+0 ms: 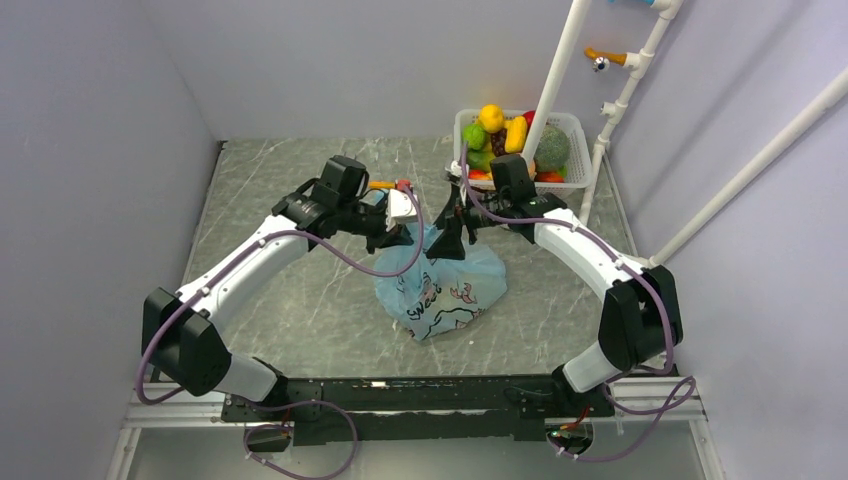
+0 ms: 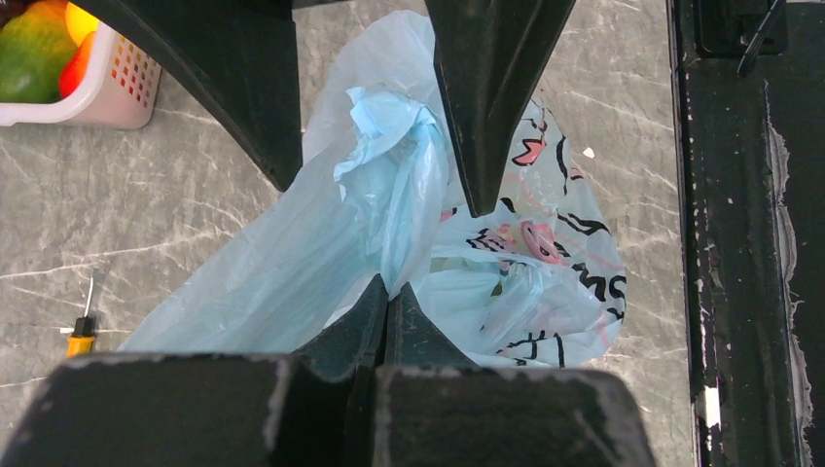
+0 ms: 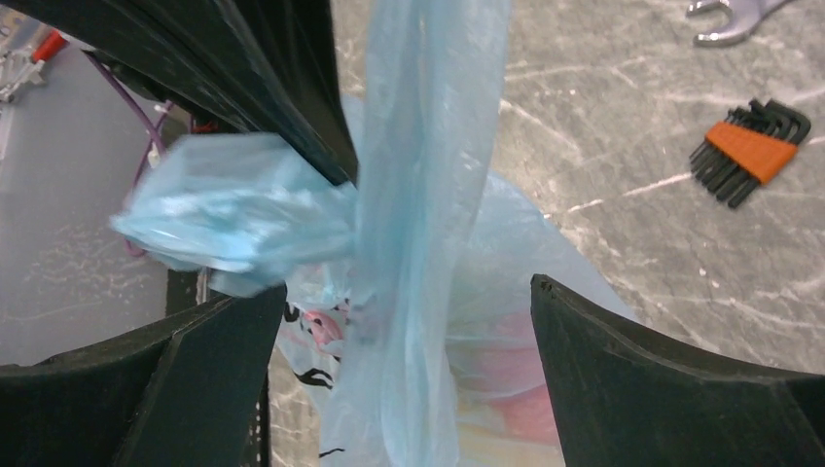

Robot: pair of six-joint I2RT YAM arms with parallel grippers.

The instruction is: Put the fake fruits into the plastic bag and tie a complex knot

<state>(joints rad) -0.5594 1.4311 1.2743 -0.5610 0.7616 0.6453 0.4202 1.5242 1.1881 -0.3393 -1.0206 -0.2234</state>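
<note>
Three pale walls (image 1: 350,60); marbled table (image 1: 320,310) under bag (image 1: 450,285)

Top view: soft, even overhead light, no hard glare. Only faint diffuse shadow around plastic bag (image 1: 445,290) on table (image 1: 300,310). Sharp across frame.

Left wrist view: bright, bag crisp at centre. Left gripper (image 2: 389,302) along bottom edge is v. close, out of focus, near-black w/ little detail.

Right wrist view: softest pic. Bag flap at mid left is smeared by motion blur, and light glows thru strip at centre. Right gripper (image 3: 409,282) in lower corners is dark, slightly soft.
</note>
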